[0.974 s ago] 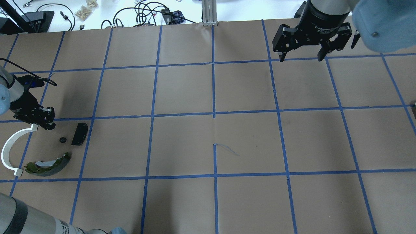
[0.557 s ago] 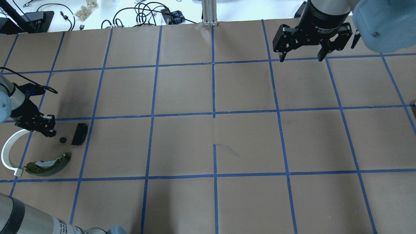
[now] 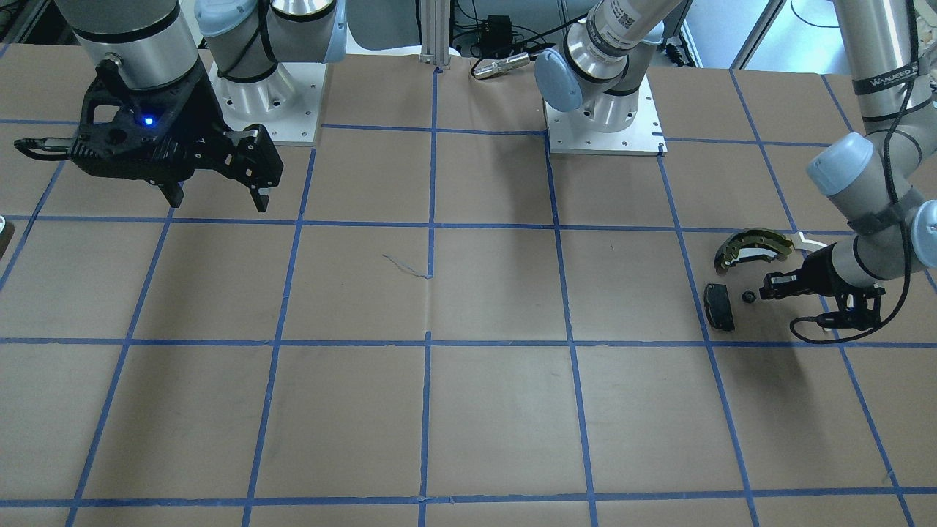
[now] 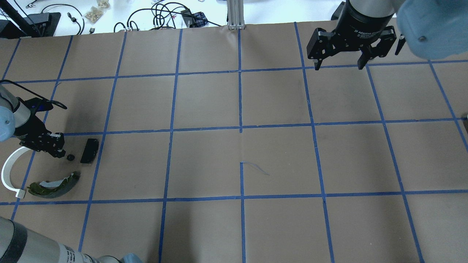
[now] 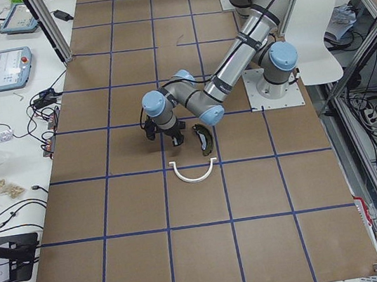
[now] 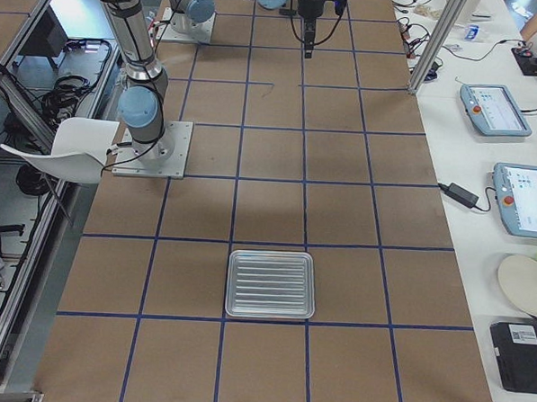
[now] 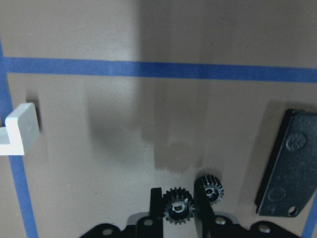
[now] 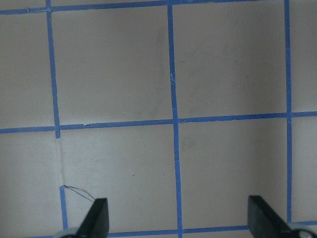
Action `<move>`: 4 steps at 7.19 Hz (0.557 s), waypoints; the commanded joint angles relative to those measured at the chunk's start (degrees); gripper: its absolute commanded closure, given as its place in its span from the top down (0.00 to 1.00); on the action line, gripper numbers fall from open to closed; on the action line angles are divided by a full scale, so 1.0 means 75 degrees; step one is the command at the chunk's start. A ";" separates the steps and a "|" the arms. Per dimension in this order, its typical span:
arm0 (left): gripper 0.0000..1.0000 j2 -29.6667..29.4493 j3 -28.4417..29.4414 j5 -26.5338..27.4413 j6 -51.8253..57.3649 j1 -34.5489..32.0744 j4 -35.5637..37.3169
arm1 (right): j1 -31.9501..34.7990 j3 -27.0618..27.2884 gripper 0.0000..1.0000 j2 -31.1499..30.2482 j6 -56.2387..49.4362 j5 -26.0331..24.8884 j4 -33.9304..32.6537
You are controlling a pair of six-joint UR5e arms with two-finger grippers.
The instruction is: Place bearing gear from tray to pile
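In the left wrist view my left gripper [image 7: 180,204] is shut on a small black bearing gear [image 7: 178,210], low over the paper. A second black gear [image 7: 209,187] lies on the table just beside it. The pile surrounds them: the dark grey pad [image 4: 89,150], the white plastic arc [image 4: 8,171] and the olive-gold brake shoe [image 4: 55,182]. In the overhead view the left gripper [image 4: 55,148] is just left of the loose gear [image 4: 70,157]. My right gripper [image 4: 340,62] is open and empty at the far right. The tray [image 6: 271,284] shows only in the exterior right view and looks empty.
Brown paper with a blue tape grid [image 4: 241,128] covers the table. Cables and small items [image 4: 161,16] lie beyond the far edge. The left arm's cable [image 3: 827,329] loops beside its wrist.
My left gripper has moved nearer and slightly right, closer to the loose gear and the dark pad. The right arm has not moved.
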 commanded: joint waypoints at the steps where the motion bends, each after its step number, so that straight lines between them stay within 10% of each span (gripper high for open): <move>1: 0.00 -0.0026 -0.0162 -0.0004 -0.0004 -0.0011 0.0244 | 0.0000 0.0000 1.00 0.0005 0.0000 0.0012 0.0001; 4: 0.08 -0.0061 -0.0186 -0.0015 0.0054 -0.0011 0.0457 | 0.0000 0.0000 1.00 0.0005 0.0000 0.0001 0.0013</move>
